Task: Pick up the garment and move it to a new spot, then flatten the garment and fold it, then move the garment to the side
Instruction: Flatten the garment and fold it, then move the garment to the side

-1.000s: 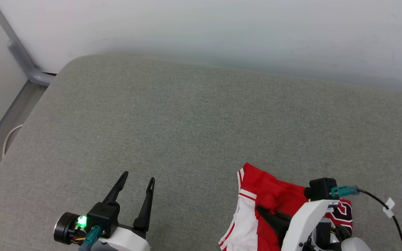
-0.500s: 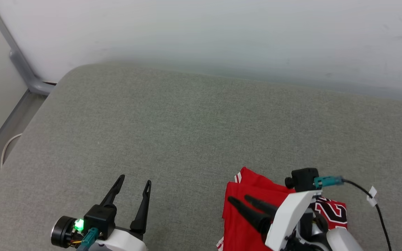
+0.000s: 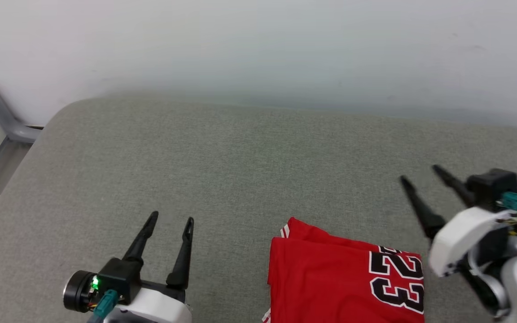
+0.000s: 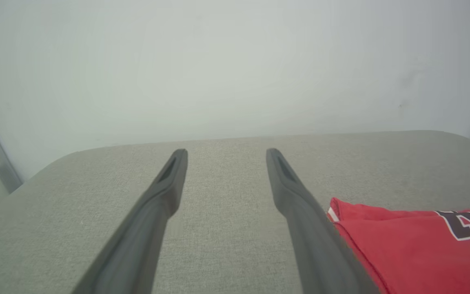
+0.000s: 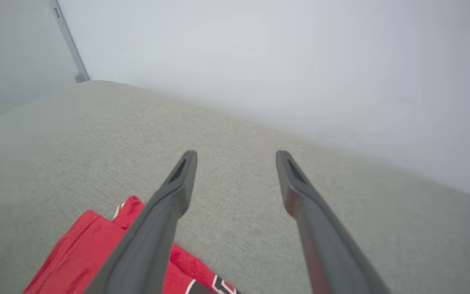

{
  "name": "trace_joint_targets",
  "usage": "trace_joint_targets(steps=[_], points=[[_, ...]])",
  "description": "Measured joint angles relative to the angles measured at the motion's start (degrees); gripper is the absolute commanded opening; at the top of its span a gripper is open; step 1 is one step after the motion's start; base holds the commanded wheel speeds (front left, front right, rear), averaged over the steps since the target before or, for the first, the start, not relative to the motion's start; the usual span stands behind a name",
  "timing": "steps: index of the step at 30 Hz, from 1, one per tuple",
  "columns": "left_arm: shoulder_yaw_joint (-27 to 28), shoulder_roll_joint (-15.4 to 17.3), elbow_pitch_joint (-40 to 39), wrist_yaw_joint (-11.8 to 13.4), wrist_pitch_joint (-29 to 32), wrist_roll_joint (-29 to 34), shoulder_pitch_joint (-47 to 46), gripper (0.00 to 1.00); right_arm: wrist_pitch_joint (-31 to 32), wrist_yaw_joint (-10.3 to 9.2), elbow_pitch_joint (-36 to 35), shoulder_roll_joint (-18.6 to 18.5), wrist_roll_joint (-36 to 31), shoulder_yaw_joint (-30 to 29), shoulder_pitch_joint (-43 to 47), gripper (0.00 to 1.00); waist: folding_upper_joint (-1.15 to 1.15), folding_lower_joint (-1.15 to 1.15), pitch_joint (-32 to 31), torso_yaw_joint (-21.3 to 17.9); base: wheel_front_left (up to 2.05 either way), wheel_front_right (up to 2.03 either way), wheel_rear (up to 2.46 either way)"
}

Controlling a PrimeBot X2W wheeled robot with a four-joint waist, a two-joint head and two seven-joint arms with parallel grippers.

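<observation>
Garment (image 3: 321, 278): lower part off-view

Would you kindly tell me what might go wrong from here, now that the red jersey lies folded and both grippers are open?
1. The garment shows a lower layer peeking out at its far left corner; a pinch there by the left gripper might lift one layer alone and undo the fold.
2. Sliding it over the textured grey cushion could bunch it.
3. Its near edge is cut off in the head view, so a grab there would be poorly seen.
</observation>
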Motion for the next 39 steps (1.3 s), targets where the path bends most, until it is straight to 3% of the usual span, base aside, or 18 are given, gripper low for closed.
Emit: trace_joint_targets(steps=[3,7,17,24,39], points=[[0.4,-0.4,-1.2,0.0,0.0,-0.9,0.0,1.00,-6.1,0.00,-1.0,-4.3,-4.6,-2.1,1.5,1.00,0.00,0.00,-0.1,-1.1,0.00,0.00,0.00],[0.4,-0.9,-2.4,0.0,0.0,-1.8,0.1,1.00,-12.9,0.00,-1.7,-4.1,-6.3,-8.4,6.2,1.00,0.00,0.00,-0.3,-2.3,0.00,0.00,0.00],[0.6,-1.7,-4.5,-0.1,0.0,-2.4,2.3,1.00,-25.3,0.01,-6.7,2.8,-10.0,-15.9,17.0,1.00,0.00,0.00,-0.2,-4.2,0.00,0.00,0.00],[1.2,-2.0,-5.2,-0.1,0.0,-2.5,3.7,1.00,-27.9,0.01,-7.6,8.2,-12.0,-17.7,19.6,1.00,0.00,0.00,0.3,-3.9,0.00,0.00,0.00],[0.2,-2.2,-5.4,-0.1,0.0,-1.2,3.4,1.00,-28.6,0.00,-4.5,9.5,-11.4,-17.5,19.9,1.00,0.00,0.01,0.7,-3.3,0.00,0.00,0.00]])
